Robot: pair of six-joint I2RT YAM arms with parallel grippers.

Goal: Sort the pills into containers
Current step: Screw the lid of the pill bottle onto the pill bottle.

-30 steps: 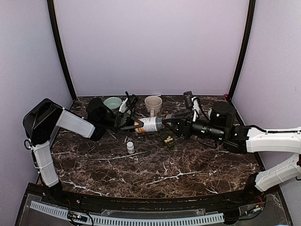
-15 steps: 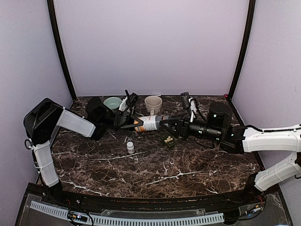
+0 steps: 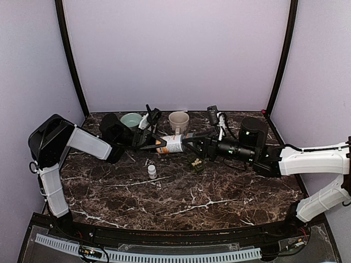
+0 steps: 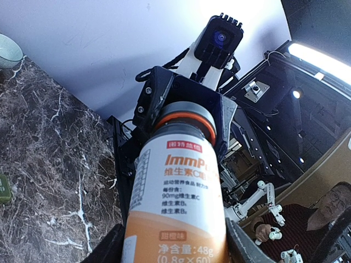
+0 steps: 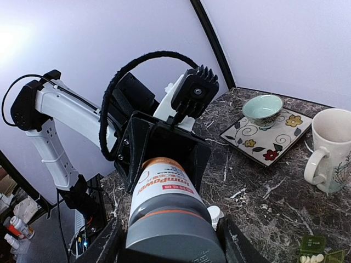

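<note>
A white and orange pill bottle point(image 3: 172, 144) with a grey cap point(image 5: 175, 233) hangs level above the table between both arms. My left gripper point(image 3: 158, 144) point(image 4: 173, 249) is shut on its orange base. My right gripper point(image 3: 190, 143) point(image 5: 170, 244) is shut on the capped end. Just below the cap sits the small dark green pill box point(image 3: 196, 164) point(image 5: 321, 253), one of the containers, with a few pale pills point(image 3: 195, 161) point(image 5: 310, 258) in it.
A small white bottle point(image 3: 152, 171) stands in front of the held bottle. At the back are a cream mug point(image 3: 179, 121) point(image 5: 334, 150) and a pale green bowl point(image 3: 131, 119) point(image 5: 263, 108) on a floral tile point(image 5: 274, 139).
My right wrist has turned and edged slightly left with the cap end. The bottle stays gripped by both arms; the left arm has hardly moved.
</note>
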